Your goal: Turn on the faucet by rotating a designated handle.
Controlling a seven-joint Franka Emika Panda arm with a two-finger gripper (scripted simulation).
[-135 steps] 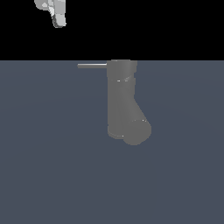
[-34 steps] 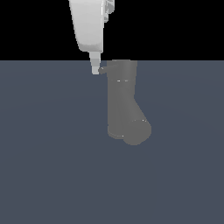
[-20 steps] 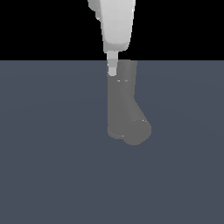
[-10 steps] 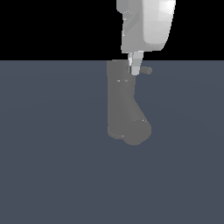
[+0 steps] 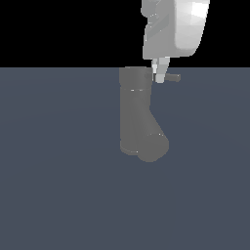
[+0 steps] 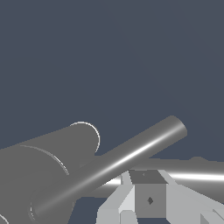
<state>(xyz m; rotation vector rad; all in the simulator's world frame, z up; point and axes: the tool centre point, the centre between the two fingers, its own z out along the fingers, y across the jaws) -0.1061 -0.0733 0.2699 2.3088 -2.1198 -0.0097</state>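
Pale grey gripper (image 5: 160, 74): I see its fingertips down against the handle (image 5: 172, 77), but cannot tell how wide the jaws stand or whether they grip. Handle: thin rod projecting from the faucet (image 5: 137, 114) top toward the exterior view's right. Faucet: upright on the slate-blue floor (image 5: 58, 185).

No text, label, brand, number or sign readable anywhere in either view.
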